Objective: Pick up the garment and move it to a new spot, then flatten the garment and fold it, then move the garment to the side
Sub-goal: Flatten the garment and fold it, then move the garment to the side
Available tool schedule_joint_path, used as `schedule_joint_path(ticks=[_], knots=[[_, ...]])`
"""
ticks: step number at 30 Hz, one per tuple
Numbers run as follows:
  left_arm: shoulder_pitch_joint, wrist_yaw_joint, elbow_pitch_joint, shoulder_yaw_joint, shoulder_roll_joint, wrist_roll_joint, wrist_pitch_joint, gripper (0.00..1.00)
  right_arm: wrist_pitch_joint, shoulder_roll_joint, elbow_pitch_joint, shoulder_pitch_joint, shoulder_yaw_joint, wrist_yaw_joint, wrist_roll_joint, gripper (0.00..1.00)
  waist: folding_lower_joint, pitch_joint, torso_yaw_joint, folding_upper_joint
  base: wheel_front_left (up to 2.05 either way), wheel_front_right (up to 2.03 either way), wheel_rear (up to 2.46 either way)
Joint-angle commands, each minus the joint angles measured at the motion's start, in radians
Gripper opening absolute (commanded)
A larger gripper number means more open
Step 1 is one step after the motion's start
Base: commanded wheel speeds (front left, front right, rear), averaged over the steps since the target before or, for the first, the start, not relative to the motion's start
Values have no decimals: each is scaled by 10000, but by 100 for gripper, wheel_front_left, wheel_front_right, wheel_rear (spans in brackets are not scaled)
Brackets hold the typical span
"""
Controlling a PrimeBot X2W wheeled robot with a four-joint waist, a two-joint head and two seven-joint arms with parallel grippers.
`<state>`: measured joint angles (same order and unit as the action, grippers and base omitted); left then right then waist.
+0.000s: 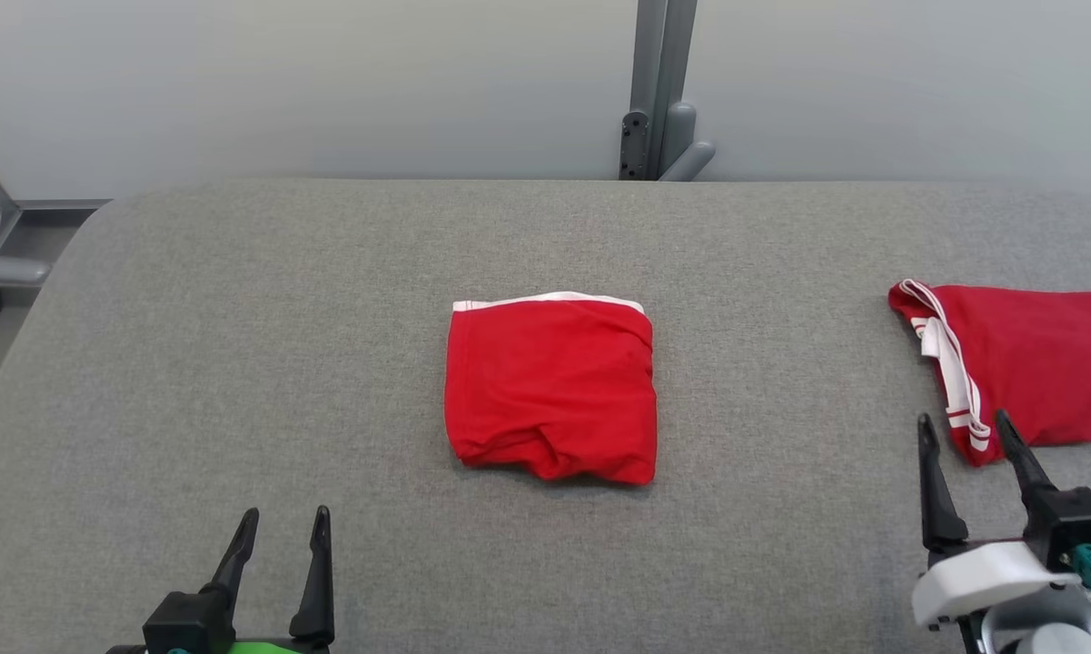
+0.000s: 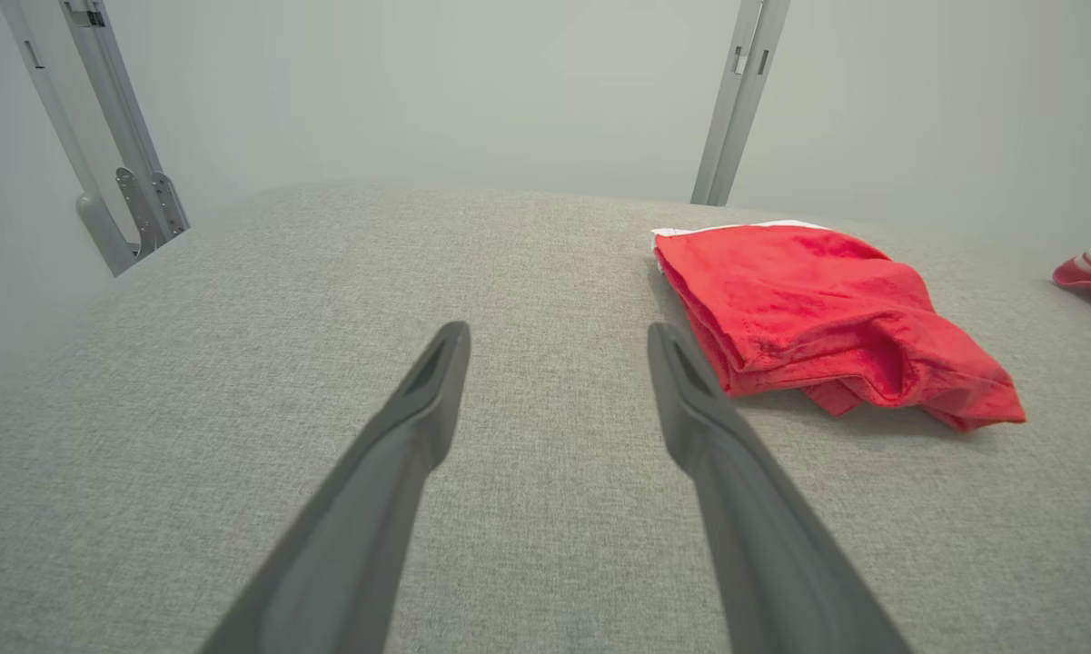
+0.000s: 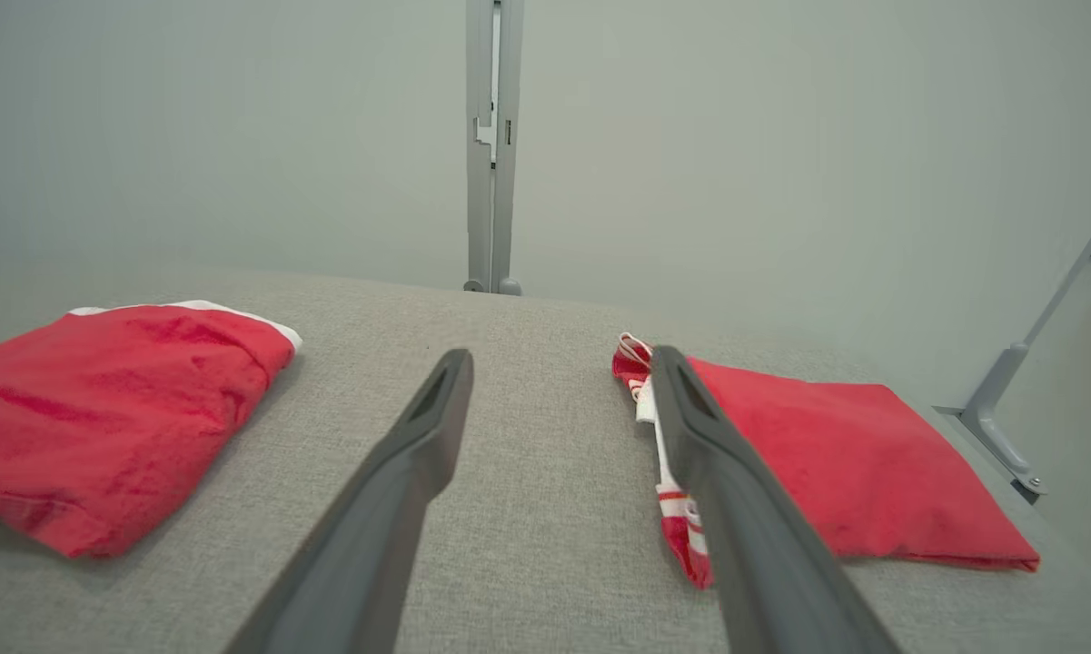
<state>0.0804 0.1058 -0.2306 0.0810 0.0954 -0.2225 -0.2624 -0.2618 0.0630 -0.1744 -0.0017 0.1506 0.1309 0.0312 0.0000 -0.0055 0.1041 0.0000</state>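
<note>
Fabric of the folded red garment (image 1: 552,391) looks limp, so pinch all layers at its edge; left gripper (image 1: 286,513) and right gripper (image 1: 963,418) gape empty.

We find the head camera looking steeply down on the grey table (image 1: 236,363). Both wrist cameras sit low, facing the wall (image 1: 327,82). All three share the folded red garment (image 1: 552,391).

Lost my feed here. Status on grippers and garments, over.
Left gripper open, empty. Right gripper open, empty, tips by striped-trim red garment at right of table. Folded red garment mid-table, lying free. Nothing blocks either.
</note>
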Motion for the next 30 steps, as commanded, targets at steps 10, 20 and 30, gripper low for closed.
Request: schedule_joint_path(ticks=[10, 20, 30], knots=[[-75, 163, -152, -131, -67, 156, -26, 100, -38, -116, -391, 519, 538, -6, -103, 100, 0, 37, -165, 0, 0, 0, 0], [-101, 216, -60, -208, -159, 214, -26, 100, -38, -120, -479, 318, 416, -6, -232, 100, 0, 183, -81, 0, 0, 0, 0], [-551, 249, 31, -170, -278, 86, -26, 100, 2134, -100, -734, -1767, -1380, -4, -3308, 100, 0, 1014, 126, 0, 0, 0, 0]])
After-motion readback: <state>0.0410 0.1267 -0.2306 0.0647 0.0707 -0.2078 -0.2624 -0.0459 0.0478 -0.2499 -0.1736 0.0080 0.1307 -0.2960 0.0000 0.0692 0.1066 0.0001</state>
